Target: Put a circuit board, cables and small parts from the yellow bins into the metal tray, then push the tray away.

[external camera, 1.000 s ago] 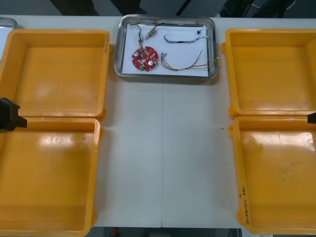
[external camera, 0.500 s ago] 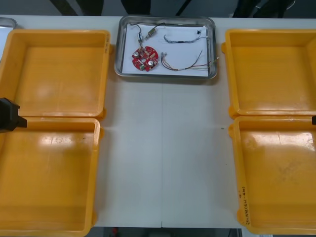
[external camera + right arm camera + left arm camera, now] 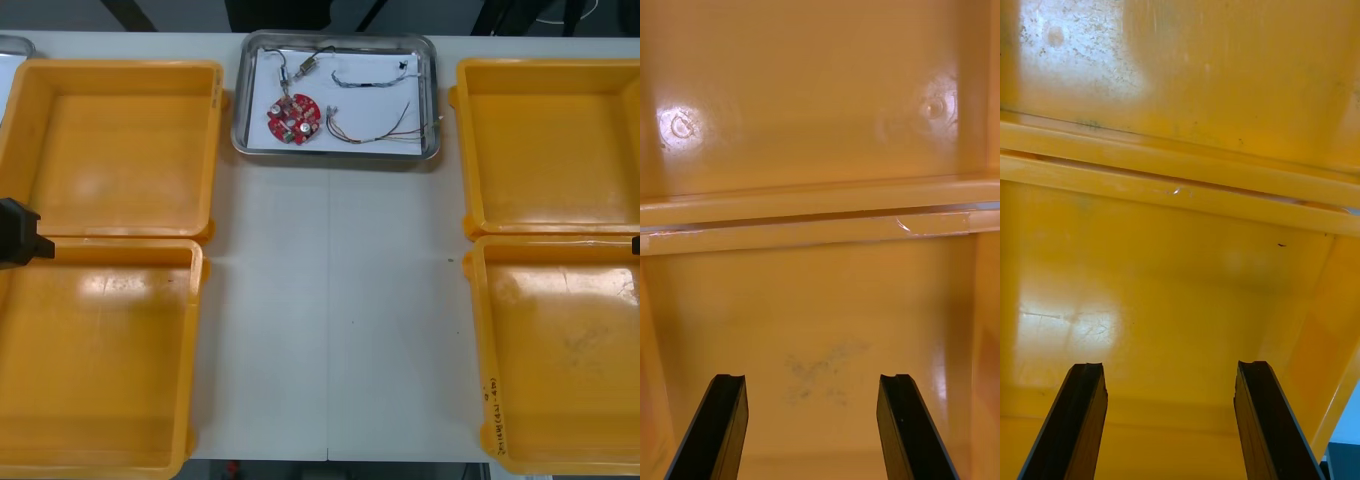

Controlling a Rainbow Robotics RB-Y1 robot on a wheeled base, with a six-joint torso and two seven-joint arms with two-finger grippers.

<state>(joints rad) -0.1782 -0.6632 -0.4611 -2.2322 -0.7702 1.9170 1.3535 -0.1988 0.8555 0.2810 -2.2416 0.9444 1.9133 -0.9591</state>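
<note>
Wrist views show left fingers [image 3: 1075, 420] and right fingers [image 3: 715, 427] spread empty over yellow bins [image 3: 820, 300]; front view adds tray [image 3: 434, 100].

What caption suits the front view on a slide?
Shiny metal tray with a round red circuit board and cables between yellow bins; left arm and right arm parked at the sides.

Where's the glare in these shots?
Front view: pale sheen in the near left yellow plastic bin and on the shiny rectangular metal tray rim. Right wrist view: two round hotspots beyond the open right tool. Left wrist view: broad sheen ahead of the open left tool.
</note>
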